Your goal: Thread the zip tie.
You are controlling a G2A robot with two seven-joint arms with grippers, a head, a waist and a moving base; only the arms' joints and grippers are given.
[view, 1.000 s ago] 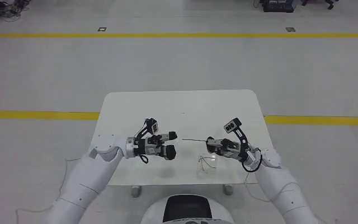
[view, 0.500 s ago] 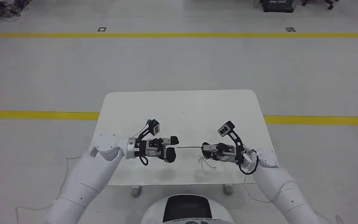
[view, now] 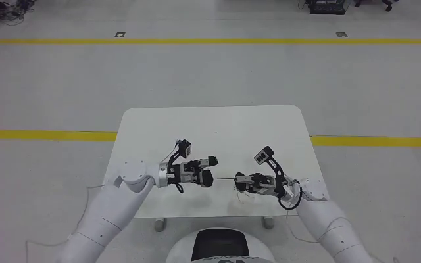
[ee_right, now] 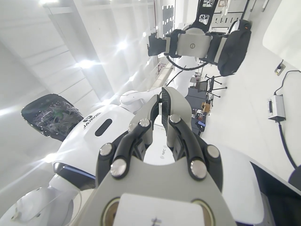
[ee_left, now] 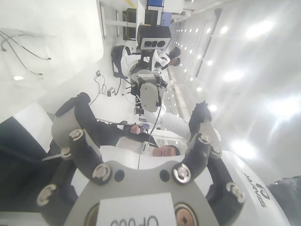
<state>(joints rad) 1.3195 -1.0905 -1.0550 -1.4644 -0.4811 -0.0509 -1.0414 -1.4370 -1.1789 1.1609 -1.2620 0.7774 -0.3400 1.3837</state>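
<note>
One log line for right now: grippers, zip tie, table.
right gripper: shut on zip tie | left gripper: open, near tie's free end | spare zip ties: loose on table

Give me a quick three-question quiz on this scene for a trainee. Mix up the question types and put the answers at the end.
1. True or false: the left gripper has its fingers spread wide open.
2. Multiple choice: what holds the zip tie? A) the left gripper; B) the right gripper; C) neither of them.
3. Fill in the blank: in the top view, the zip tie's free end points toward the ___ gripper.

Key: 1 true; 2 B; 3 left.
</note>
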